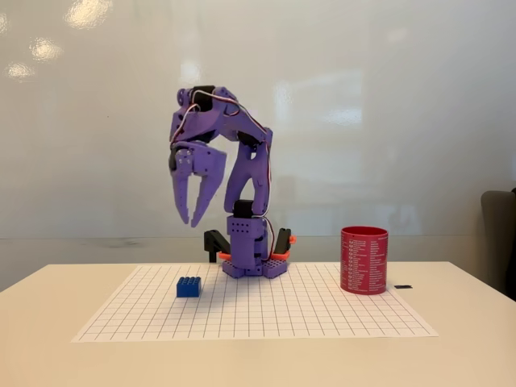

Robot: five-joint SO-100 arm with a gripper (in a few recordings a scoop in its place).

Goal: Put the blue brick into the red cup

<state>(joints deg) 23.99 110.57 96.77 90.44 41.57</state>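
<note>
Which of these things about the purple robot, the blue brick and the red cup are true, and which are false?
1. The blue brick lies on the grid sheet. True.
2. The brick is inside the red cup. False: it sits apart, to the cup's left in the fixed view.
3. The hand hangs in the air above the brick, fingers pointing down. True.
4. The hand holds the brick. False: it holds nothing, and its fingers are slightly apart.
5. The cup has tipped over. False: it stands upright.
</note>
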